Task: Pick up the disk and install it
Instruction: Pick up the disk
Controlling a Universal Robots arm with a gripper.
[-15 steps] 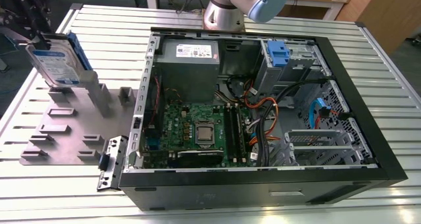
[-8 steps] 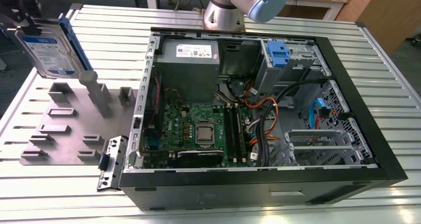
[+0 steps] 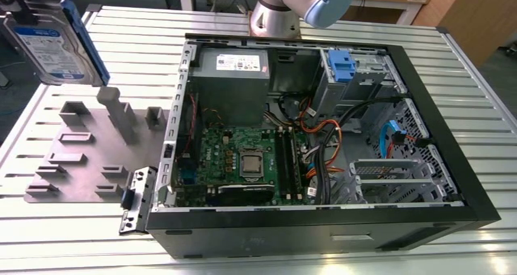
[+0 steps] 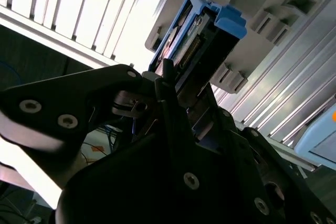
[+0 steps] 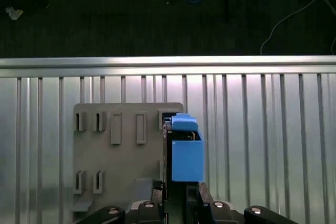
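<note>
Your end effector (image 3: 23, 11) sits high at the exterior view's left, clamped on the upper end of the disk (image 3: 52, 51), which it holds upright beneath it. In both wrist views you can see its two black fingers (image 5: 159, 188) (image 4: 167, 77) pressed against the disk's opposite faces, one on each side. Your arm's silver segment (image 3: 270, 17) stands upright near the exterior view's top centre, with a pale blue joint cap (image 3: 327, 5) just beside it.
</note>
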